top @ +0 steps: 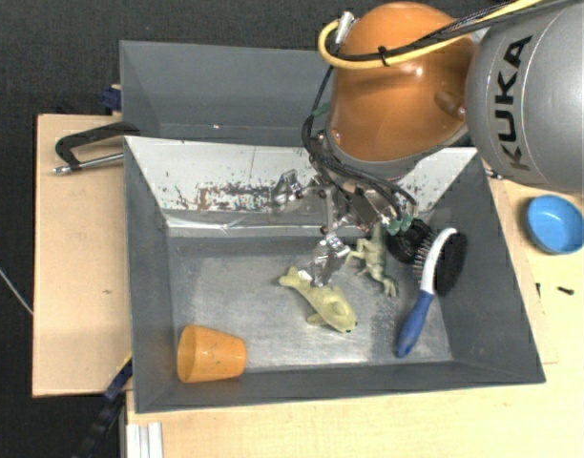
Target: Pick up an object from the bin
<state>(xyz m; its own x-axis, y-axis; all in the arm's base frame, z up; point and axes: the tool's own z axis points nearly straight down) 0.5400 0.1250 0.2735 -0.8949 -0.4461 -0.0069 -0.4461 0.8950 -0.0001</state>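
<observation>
Two toys lie nearest the gripper, low over the middle of the bin; whether it is open or shut, or has hold of anything, cannot be told. Just below it in the view lies a yellow toy, its long axis running upper left to lower right. A green toy sits just right, then a brush. An orange cup lies well apart at lower left.

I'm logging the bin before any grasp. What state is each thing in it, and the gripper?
Orange cup: on its side, near-left corner.
Pale yellow toy animal: lying flat mid-bin, under the gripper.
Green toy figure: lying right of the gripper, partly hidden.
Blue-handled brush: lying by the right wall, handle toward the near side.
Gripper: low over the pale toy; contact cannot be told.
</observation>
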